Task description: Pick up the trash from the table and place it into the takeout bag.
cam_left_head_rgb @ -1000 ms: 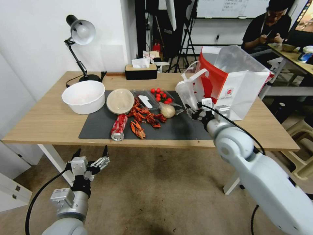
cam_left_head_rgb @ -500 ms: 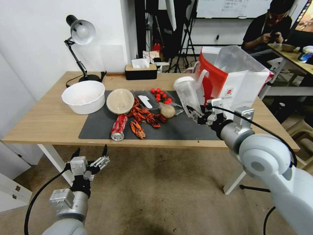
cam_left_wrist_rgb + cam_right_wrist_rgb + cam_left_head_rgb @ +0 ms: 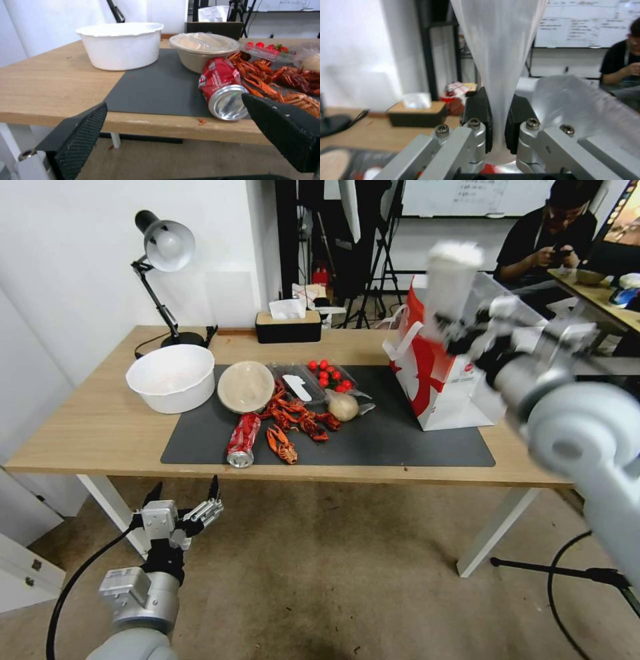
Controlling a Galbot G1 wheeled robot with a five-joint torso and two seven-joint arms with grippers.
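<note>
My right gripper (image 3: pixel 460 328) is shut on the clear plastic cup (image 3: pixel 450 280), held upright in the air above the mouth of the takeout bag (image 3: pixel 453 387). In the right wrist view the pads (image 3: pixel 480 117) pinch the cup (image 3: pixel 498 50) near its base. On the table (image 3: pixel 100 427), the red soda can (image 3: pixel 243 439) lies on its side on the mat. The round beige bowl (image 3: pixel 245 385) stands behind it, and the wrapped beige ball (image 3: pixel 343 407) lies farther right. My left gripper (image 3: pixel 187 507) hangs open below the table's front edge, facing the can (image 3: pixel 222 87).
A big white bowl (image 3: pixel 172 377) stands left of the dark mat (image 3: pixel 400 440). Red crayfish shells (image 3: pixel 297 420) and a tray of cherry tomatoes (image 3: pixel 330 375) lie mid-mat. A desk lamp (image 3: pixel 163 247) and a tissue box (image 3: pixel 288 323) are at the back edge.
My right arm has lifted the clear plastic cup from just over the mat, up and to the right, to above the takeout bag. The left arm has stayed still.
</note>
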